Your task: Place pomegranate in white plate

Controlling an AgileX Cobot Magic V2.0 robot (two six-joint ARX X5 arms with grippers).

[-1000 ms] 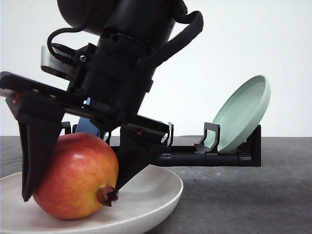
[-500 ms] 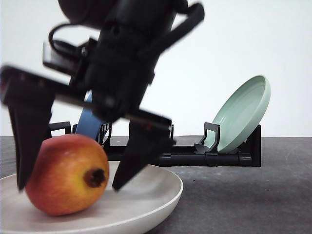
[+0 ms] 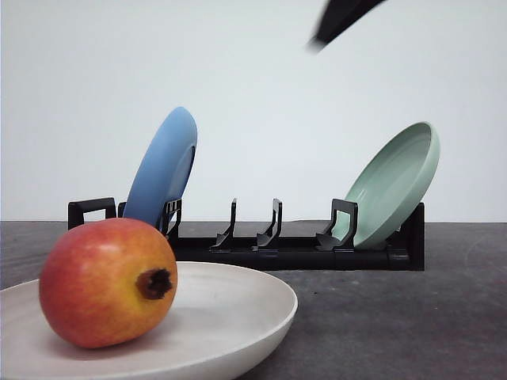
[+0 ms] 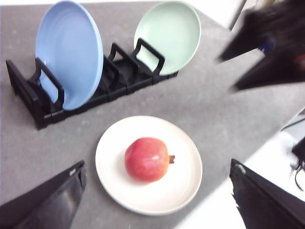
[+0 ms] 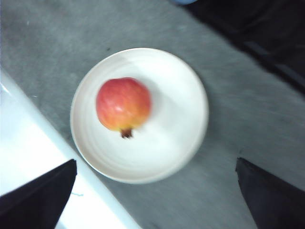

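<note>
The pomegranate [image 3: 107,283] lies on its side in the white plate [image 3: 245,309], calyx nub pointing right, with nothing touching it. From the left wrist view it sits near the middle of the plate [image 4: 183,183] as a red fruit [image 4: 147,159]. My left gripper [image 4: 157,167] hangs open high above it. The right wrist view shows the pomegranate [image 5: 123,104] on the plate [image 5: 181,124] well below my open right gripper [image 5: 156,161], which is blurred. A blurred black fingertip [image 3: 341,20] crosses the top of the front view.
Behind the plate stands a black dish rack [image 3: 293,249] holding a blue plate [image 3: 162,170] at its left end and a pale green plate [image 3: 396,182] at its right end. The table's near edge [image 5: 28,157] lies close to the white plate.
The gripper that straddled the pomegranate has opened off it and risen almost out of the front view. The fruit rolled slightly left, its calyx turning from the low right side more toward the front.
</note>
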